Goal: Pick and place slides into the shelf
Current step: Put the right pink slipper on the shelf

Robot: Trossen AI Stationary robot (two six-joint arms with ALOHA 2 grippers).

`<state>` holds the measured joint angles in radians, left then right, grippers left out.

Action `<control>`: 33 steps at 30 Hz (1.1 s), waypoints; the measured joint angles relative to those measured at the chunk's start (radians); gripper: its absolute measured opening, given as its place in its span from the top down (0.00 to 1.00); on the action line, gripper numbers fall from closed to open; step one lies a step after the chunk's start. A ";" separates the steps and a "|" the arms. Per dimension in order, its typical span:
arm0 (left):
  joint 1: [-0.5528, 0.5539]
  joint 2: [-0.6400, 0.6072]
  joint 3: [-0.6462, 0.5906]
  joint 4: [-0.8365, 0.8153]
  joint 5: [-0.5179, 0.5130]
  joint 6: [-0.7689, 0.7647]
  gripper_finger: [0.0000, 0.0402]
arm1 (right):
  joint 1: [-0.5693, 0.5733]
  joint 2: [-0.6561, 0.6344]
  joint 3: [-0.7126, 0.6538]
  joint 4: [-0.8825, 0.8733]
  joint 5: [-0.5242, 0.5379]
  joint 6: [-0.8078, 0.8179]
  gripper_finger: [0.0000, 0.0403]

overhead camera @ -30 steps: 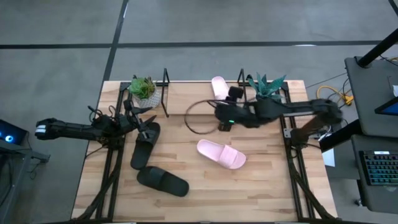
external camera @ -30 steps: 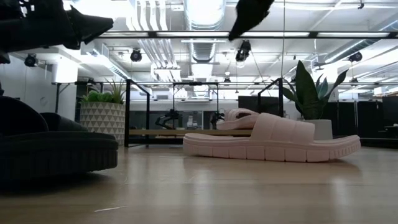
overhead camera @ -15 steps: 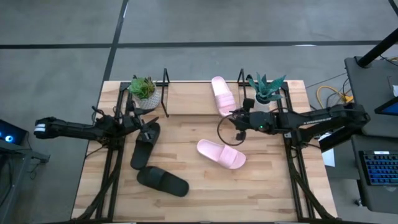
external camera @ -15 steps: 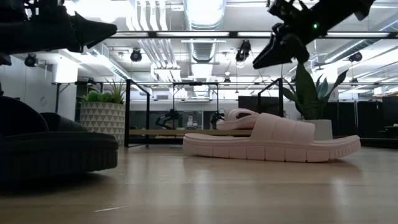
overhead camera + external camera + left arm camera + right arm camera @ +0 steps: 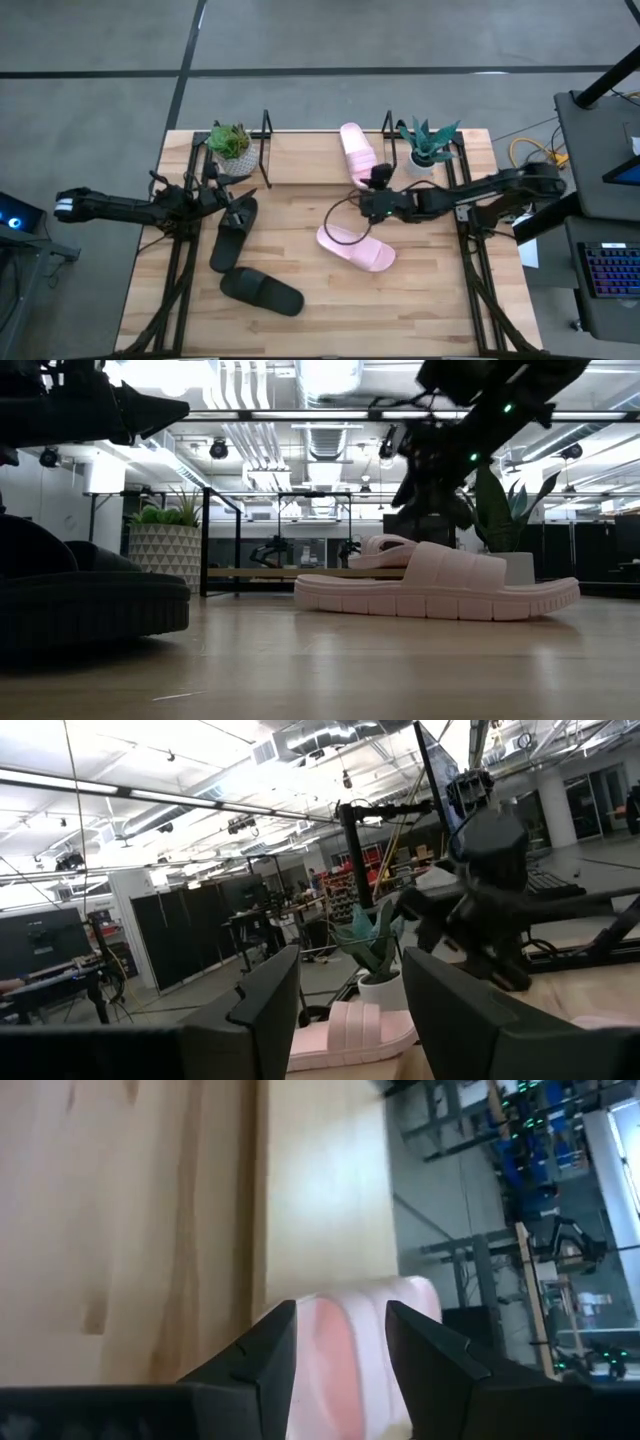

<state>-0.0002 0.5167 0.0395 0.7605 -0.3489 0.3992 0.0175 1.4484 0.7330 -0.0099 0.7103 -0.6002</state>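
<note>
- Two black slides toward the tabletop's near left corner: one (image 5: 261,291) flat, the other (image 5: 233,232) lying beyond it.
- Left hand (image 5: 238,203) spread, empty, over that farther black slide.
- Pink slide (image 5: 356,247) mid-tabletop.
- Right hand (image 5: 371,205) spread, empty, just beyond it.
- Second pink slide (image 5: 357,153) on the shelf (image 5: 266,150) along the far edge.

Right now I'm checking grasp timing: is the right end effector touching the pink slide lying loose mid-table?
Apart. The low view shows the right end effector hanging clear above the pink slide, with background visible between them.
</note>
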 joint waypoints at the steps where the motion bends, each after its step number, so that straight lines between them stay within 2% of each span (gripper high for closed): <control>1: 0.000 0.000 0.000 0.000 0.000 0.000 0.59 | -0.006 0.026 0.012 -0.001 0.005 -0.004 0.64; 3: 0.000 0.000 0.000 0.000 0.000 0.000 0.59 | -0.021 0.072 0.036 0.003 0.017 -0.012 0.64; 7: 0.000 -0.001 0.000 0.000 0.000 0.000 0.59 | -0.046 0.145 0.080 0.001 0.125 -0.026 0.64; 9: 0.000 0.000 0.000 0.001 0.000 0.000 0.59 | -0.058 0.166 0.101 0.000 0.146 -0.026 0.64; 15: 0.000 0.000 0.000 0.001 0.000 0.000 0.59 | -0.093 0.197 0.126 -0.003 0.143 -0.025 0.64; 22: 0.000 0.000 0.000 0.001 0.000 0.001 0.59 | -0.122 0.189 0.110 -0.046 0.042 -0.022 0.64; 29: 0.000 0.000 0.000 0.001 0.000 0.001 0.59 | -0.141 0.189 0.109 -0.040 0.086 -0.024 0.66; 33: 0.000 0.000 0.000 0.001 0.000 0.001 0.59 | -0.150 0.189 0.109 -0.044 0.068 -0.029 0.70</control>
<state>-0.0002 0.5167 0.0395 0.7614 -0.3492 0.3997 -0.1324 1.6372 0.8417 -0.0543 0.7785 -0.6292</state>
